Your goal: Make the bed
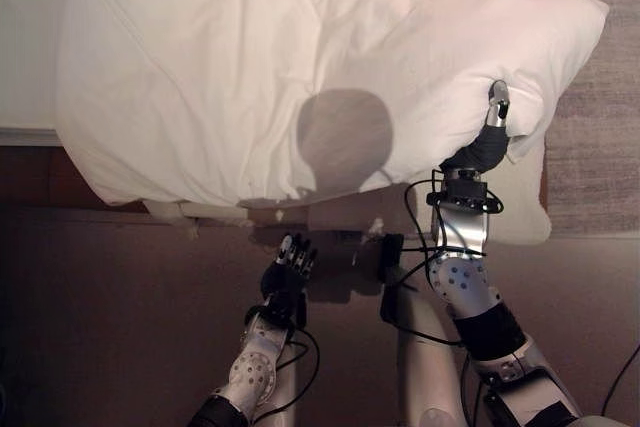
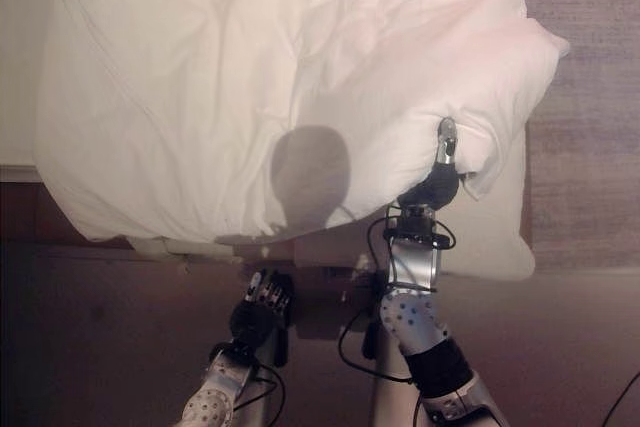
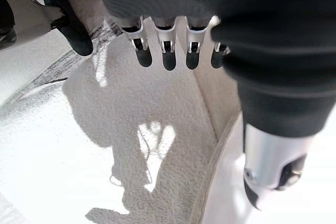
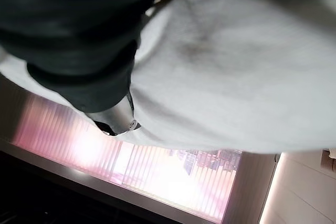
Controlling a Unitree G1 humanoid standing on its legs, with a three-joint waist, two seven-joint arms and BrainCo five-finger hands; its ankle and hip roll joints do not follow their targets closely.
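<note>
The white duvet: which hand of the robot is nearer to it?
Right. The right hand is at the white duvet edge, fingers hidden in its folds. The left hand hangs lower, apart from it.

A dark brown floor [image 1: 120, 327] runs along the foot of the bed, dim and in shadow, and to the right side a grey-brown woven carpet [image 1: 600, 127] lies beside the mattress. At the far left a pale strip of the bed's edge [image 1: 25, 67] meets a darker wooden band [image 1: 30, 172] below it. From the right wrist view, a tall window with vertical slats [image 4: 173, 171] glows pink-white with strong light, next to a pale panelled wall [image 4: 304, 192].
</note>
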